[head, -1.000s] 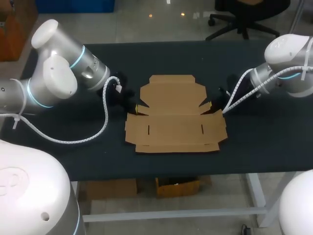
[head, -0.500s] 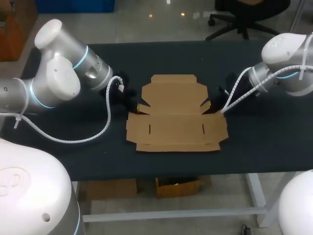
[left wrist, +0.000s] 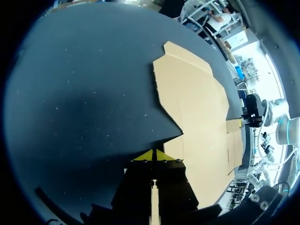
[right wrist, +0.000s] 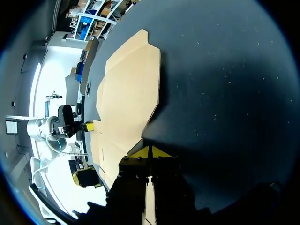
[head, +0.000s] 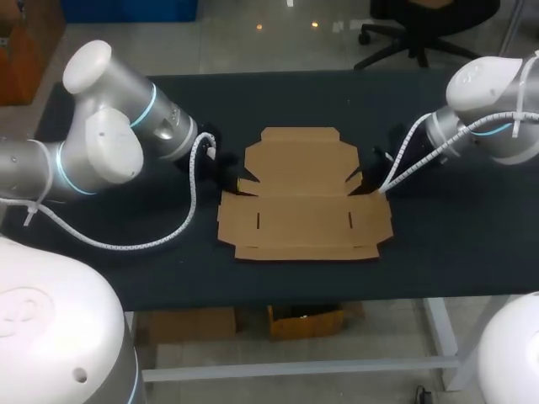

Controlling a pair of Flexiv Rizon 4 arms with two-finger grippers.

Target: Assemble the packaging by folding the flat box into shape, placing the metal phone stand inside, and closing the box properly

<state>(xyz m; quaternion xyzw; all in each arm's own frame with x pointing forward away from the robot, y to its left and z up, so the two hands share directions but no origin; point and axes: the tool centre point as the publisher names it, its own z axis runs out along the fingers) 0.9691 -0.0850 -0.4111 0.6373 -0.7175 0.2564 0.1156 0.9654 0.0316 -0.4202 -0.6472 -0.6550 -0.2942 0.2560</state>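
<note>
The flat brown cardboard box [head: 303,195] lies unfolded at the table's middle. My left gripper [head: 238,185] is shut, with its yellow tips at the notch in the box's left edge. My right gripper [head: 364,179] is shut too, at the matching notch on the right edge. In the left wrist view the shut tips [left wrist: 153,156] meet the cardboard [left wrist: 197,112] at its edge, and my other gripper [left wrist: 253,112] shows at the far side. In the right wrist view the shut tips [right wrist: 150,152] touch the cardboard [right wrist: 126,93]. No metal phone stand is in view.
The black table [head: 455,244] extends on both sides of the box and in front of it. White cable looms hang from both arms, the left one [head: 181,227] drooping onto the table near the box's left side.
My left arm has swung a little toward the box and its cable loop has shifted with it. The right arm has edged slightly inward. The box has nudged slightly to the right.
</note>
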